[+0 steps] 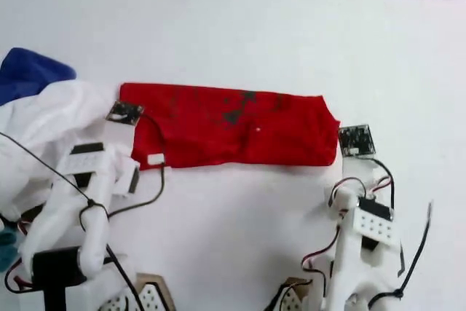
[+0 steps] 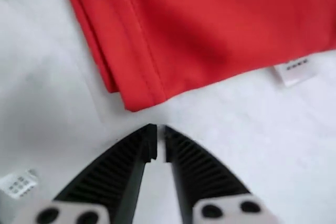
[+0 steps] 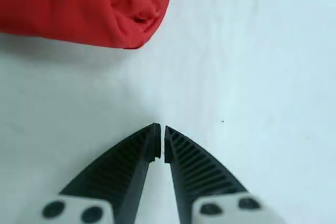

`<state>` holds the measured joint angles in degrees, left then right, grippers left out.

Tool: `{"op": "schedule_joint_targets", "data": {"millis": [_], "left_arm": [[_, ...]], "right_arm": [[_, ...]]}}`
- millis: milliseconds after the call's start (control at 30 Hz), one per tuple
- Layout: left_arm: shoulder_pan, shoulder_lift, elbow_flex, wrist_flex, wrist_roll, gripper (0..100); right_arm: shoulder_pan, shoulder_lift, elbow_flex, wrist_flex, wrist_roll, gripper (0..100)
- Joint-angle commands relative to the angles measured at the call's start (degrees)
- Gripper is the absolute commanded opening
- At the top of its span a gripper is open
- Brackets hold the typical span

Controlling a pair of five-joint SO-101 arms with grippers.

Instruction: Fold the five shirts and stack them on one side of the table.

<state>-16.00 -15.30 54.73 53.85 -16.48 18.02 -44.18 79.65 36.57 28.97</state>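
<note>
Left wrist view: my left pincer is closed, its tips all but touching, with nothing between them. It hovers over the bare table just short of a layered corner of the red shirt. My right pincer is closed and empty too, near the bunched corner at the shirt's other end.

From above, the shirt lies as a long band across the middle of the table, so I judge the lengthwise folds done and the end-to-end fold due next. For that I must open both pincers, come down on the two corners, and catch every layer so none peels off as I lift.

The near hem is a clean, straight edge with open table in front of it. The white tag sticks out there and should not be mistaken for the hem. At my left a heap of white and blue cloth sits against that end of the shirt, so room there is tight. To the right and beyond the shirt the table is open.
</note>
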Motion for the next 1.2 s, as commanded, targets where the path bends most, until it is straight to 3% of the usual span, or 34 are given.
{"op": "schedule_joint_targets", "data": {"millis": [0, 100, 233, 567, 700, 967, 1167], "left_arm": [[-0.26, -1.14, -10.51, 8.62, 0.18, 20], [-0.26, -1.14, -20.53, 14.86, 1.93, 30], [0.09, -0.97, -26.86, 15.91, 6.77, 30], [-2.55, 0.18, -26.42, 4.75, 6.77, 31], [-3.87, 9.93, -30.20, 2.81, 6.86, 34], [-3.69, 33.93, -50.42, 14.59, 6.68, 34], [-4.92, 47.65, -60.53, 18.90, 6.51, 34]], "right_arm": [[0.13, -3.21, 0.97, -1.54, 0.26, 1.9], [0.13, -3.91, 1.41, -1.54, 0.00, 1.9], [0.04, -3.82, 1.41, -1.54, -0.18, 1.9], [-0.04, -4.00, 4.22, -6.29, -0.18, 1.9], [-0.04, -4.00, 4.31, -6.46, -0.18, 1.9], [-0.04, -4.00, 4.31, -6.81, -0.18, 2.0], [-0.04, -4.00, 4.31, -6.90, -0.26, 2.0]]}}
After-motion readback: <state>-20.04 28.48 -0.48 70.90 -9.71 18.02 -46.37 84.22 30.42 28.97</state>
